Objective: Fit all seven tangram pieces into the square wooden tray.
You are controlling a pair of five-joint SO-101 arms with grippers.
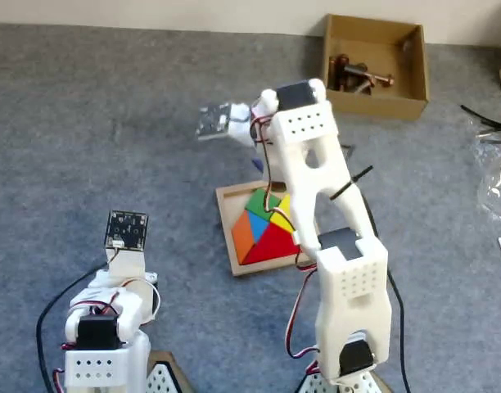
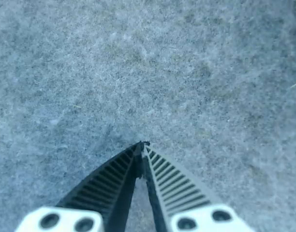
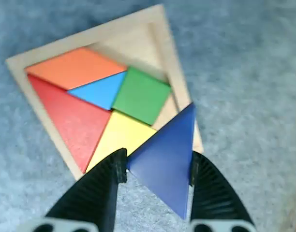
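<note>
Right tool [image 3: 156,163] is clenched on the dark blue triangle [image 3: 168,159], pinching two of its edges and holding it over one rim of the wooden tray [image 3: 170,53]. That looks like a line-up for the bare gap [image 3: 131,41] beside the green square [image 3: 140,94]. Left tool [image 2: 142,150] sits closed and empty over the grey surface [image 2: 186,72], parked well clear so the tray stays open.
</note>
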